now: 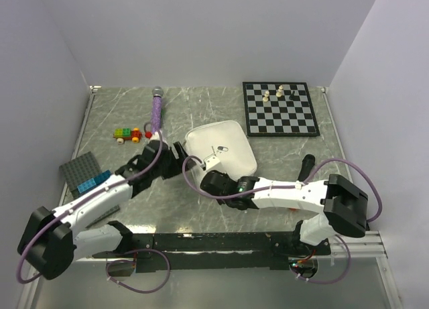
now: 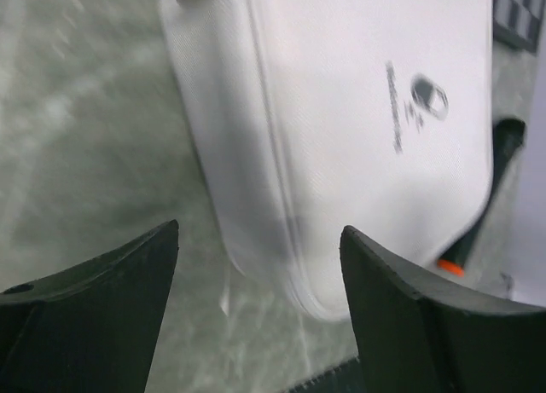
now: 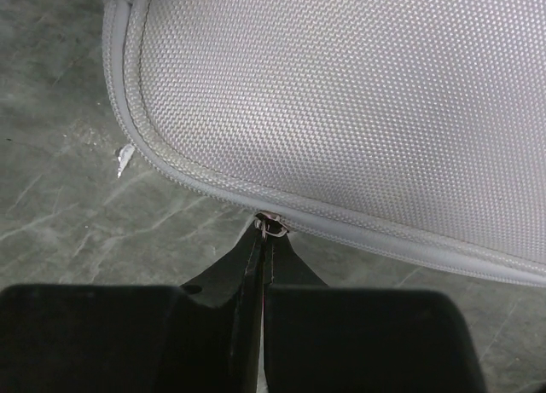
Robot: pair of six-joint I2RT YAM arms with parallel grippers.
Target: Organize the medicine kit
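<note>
While the right claw (image 3: 266, 236) pinches the medicine kit's (image 3: 358, 95) zip pull (image 3: 273, 226), likely to run it, the left claw (image 2: 260, 231) gapes open.

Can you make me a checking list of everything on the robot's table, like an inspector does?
Surface: grey-green marbled tabletop, no spills seen.
Job's things: white soft zip medicine kit, lid down.
Clutter: black-and-white chessboard with a few pieces; purple microphone; coloured brick toy train; grey studded baseplate with blue bricks.
Grippers: left gripper open, empty, at the kit's corner; right gripper shut on the small metal zip pull.
Cables: purple cables loop along both arms.
Surroundings: plain white walls on three sides.
</note>
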